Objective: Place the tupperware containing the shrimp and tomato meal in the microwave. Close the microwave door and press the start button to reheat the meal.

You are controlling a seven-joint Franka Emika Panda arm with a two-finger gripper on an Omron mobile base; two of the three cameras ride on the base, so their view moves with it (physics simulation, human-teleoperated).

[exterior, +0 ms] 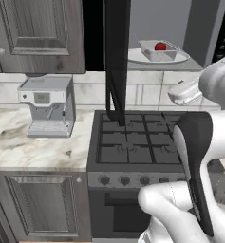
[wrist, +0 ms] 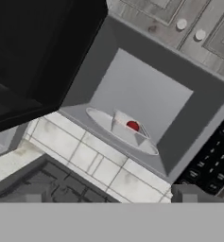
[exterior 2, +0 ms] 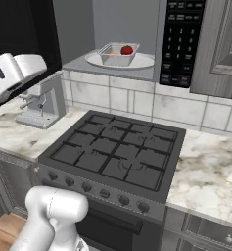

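Claw (wrist: 111,198) open; tupperware (exterior 2: 118,54) holds tomato (exterior 2: 127,50), seemingly shrimp.

- The arm (exterior: 199,156) rises from the lower right of the left base view, its white links stacked in a bend, with a dark joint band running down the near link.
- In the right base view a white link (exterior 2: 14,71) reaches in from the left edge at upper left, and a rounded white segment (exterior 2: 54,211) sits at the bottom.
- The gripper (wrist: 108,197) has its jaws spread wide apart, nothing between them; in the hand view one dark fingertip (wrist: 189,193) rises at the bottom right.
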